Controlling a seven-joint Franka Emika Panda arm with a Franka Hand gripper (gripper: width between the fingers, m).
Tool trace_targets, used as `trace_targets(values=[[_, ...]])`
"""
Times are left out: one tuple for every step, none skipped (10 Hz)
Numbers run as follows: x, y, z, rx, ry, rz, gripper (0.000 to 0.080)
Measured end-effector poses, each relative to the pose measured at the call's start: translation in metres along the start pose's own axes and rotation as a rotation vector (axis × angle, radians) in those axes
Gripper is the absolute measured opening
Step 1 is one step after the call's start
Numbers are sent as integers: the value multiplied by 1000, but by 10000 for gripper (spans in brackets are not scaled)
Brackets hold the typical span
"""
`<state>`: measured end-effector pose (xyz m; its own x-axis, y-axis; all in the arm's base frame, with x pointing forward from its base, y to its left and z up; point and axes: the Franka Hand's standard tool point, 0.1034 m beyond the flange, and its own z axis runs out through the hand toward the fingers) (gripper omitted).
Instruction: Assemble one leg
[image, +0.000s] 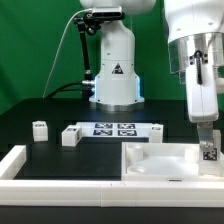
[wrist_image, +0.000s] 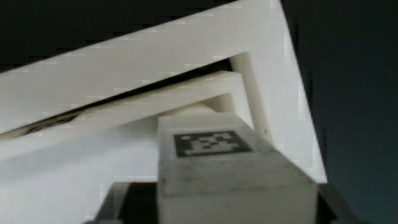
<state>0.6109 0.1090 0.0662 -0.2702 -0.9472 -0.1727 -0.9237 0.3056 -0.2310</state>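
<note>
My gripper (image: 207, 138) comes down at the exterior view's right and is shut on a leg (image: 207, 151), a small white block with a black-and-white tag. It holds the leg upright at the right edge of the large white panel (image: 160, 162), which lies on the black table. In the wrist view the leg (wrist_image: 217, 150) sits between the dark jaws of the gripper (wrist_image: 222, 208), tag facing the camera. It stands just over a recessed corner of the panel (wrist_image: 125, 85). I cannot tell whether the leg touches the panel.
Two more white legs (image: 40, 129) (image: 70, 135) lie on the table at the exterior view's left. The marker board (image: 115, 129) lies behind the panel. A white rail (image: 20, 166) runs along the front left. The robot base (image: 112, 75) stands at the back.
</note>
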Motion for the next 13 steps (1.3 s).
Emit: trace_targets(values=[[0,0,0,0,-2,38,303],[0,0,0,0,-2,7,399],[0,0,0,0,-2,-33,572],[0,0,0,0,-1,-37,572],[2,-2,-1,3,-1,-121,636],[1,-2,0,-11,1,-293,645],[-1,-1,0,-22,3,-430,645],[-3,-1,0,-33,4,-570,649],[-6,0,0,-52,2,-703,649],[-7,-2,0,-56,2,-811,649],[-7,-1,0,-68,-4,-904,649],[-9,0,0,-89,-8,-1069,649],[-12,2,0,-114,-14,-1186,649]])
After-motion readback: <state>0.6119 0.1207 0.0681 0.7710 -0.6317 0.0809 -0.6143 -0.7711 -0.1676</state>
